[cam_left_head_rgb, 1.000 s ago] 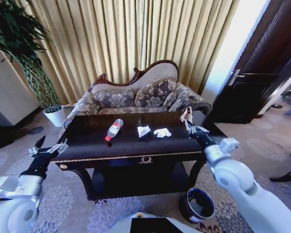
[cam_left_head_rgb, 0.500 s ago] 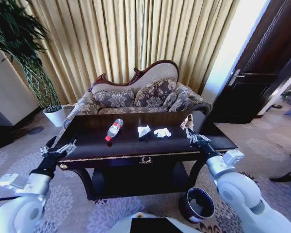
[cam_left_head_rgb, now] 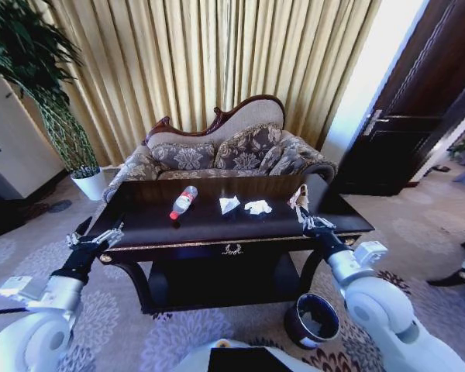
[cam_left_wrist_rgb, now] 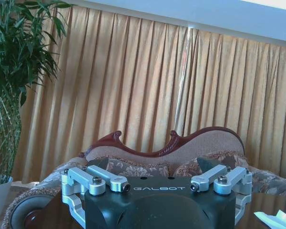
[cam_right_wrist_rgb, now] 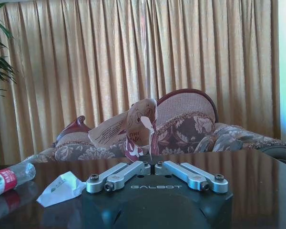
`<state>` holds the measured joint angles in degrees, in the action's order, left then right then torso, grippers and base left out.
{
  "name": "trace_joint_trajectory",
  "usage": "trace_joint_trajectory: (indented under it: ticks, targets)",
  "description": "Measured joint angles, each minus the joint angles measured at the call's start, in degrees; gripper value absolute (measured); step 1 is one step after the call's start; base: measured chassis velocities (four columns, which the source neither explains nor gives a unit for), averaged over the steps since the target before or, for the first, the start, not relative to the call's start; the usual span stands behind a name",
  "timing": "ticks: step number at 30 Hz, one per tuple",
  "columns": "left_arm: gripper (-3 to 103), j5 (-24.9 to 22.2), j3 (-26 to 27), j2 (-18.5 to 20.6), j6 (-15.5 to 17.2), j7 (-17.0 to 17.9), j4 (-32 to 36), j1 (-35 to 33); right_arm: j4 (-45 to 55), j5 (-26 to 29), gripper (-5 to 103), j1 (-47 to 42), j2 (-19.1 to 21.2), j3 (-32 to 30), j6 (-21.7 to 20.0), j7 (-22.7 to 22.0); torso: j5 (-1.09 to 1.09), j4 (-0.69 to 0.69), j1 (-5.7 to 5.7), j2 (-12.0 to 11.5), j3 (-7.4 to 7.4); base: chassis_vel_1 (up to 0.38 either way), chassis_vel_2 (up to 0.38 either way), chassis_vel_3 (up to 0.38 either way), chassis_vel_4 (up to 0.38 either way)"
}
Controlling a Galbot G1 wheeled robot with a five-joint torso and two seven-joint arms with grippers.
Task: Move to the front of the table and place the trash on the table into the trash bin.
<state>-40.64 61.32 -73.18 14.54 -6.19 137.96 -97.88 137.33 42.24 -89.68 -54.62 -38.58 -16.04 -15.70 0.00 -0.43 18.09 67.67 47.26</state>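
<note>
The right gripper (cam_left_head_rgb: pixel 300 203), closed on a crumpled wrapper (cam_left_head_rgb: pixel 298 194), hovers at the dark counter's (cam_left_head_rgb: pixel 217 232) right end. The trash bin (cam_left_head_rgb: pixel 313 320) stands on the carpet below, on that arm's side. The left gripper (cam_left_head_rgb: pixel 94 236) hangs open off the left corner. Bottle (cam_left_head_rgb: pixel 182 203) and paper wads (cam_left_head_rgb: pixel 244 206) lie mid-counter before a sofa (cam_left_head_rgb: pixel 225 151).
</note>
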Motion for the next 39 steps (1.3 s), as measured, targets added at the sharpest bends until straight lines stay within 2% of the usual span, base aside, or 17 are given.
trace_joint_trajectory:
  ticks: [15,20,25,29,32,33,36,39]
  targets:
    - [100,0.05,0.35,-0.42,-0.15,-0.11,0.61,-0.29,-0.13,-0.86,0,-0.68,-1.03,0.22,0.03,0.94,0.00,0.00,-0.01,0.00,0.00,0.102,-0.098,-0.102,0.097]
    - [100,1.03,0.21,-0.97,-0.38,-0.59,0.55,-0.35,-0.47,-2.43,0,-1.72,-2.75,1.51,-0.45,1.22,0.00,0.01,-0.02,0.01,-0.01,0.022,-0.031,-0.024,0.022]
    - [100,1.12,0.51,-1.11,-0.45,-0.74,0.58,-0.43,-3.18,-3.48,0,-4.90,-5.05,0.22,-2.50,1.56,-0.01,0.00,-0.01,0.00,0.00,0.000,0.000,0.000,0.000]
    - [100,1.01,1.03,-0.87,-0.52,-0.76,0.58,-0.38,-10.90,-2.80,0,-6.92,-6.81,-1.14,-5.18,1.63,-0.01,-0.01,0.00,0.00,0.00,0.000,0.000,0.000,0.000]
    - [100,0.86,1.37,-0.80,-0.64,-0.77,0.68,-0.37,-20.28,-4.57,0,-5.80,-7.64,-0.69,-5.19,1.56,0.01,-0.01,-0.01,0.00,-0.01,0.000,0.000,0.000,0.000]
    - [100,0.86,1.37,-0.80,-0.64,-0.77,0.68,-0.37,-20.28,-4.57,0,-5.80,-7.64,-0.69,-5.19,1.56,0.01,-0.01,-0.01,0.00,-0.01,0.000,0.000,0.000,0.000]
    - [100,0.82,1.78,-0.85,-1.16,-0.85,0.65,-0.55,-29.82,-4.60,0,-2.57,-7.97,0.43,-5.05,1.10,0.02,0.00,0.00,0.00,0.00,0.000,0.000,0.000,0.000]
    - [100,0.80,2.04,-0.85,-1.49,-0.87,0.41,-0.78,-34.91,-4.83,0,0.26,-7.85,1.61,-5.06,0.16,0.01,-0.01,0.00,0.00,0.00,0.000,0.000,0.000,0.000]
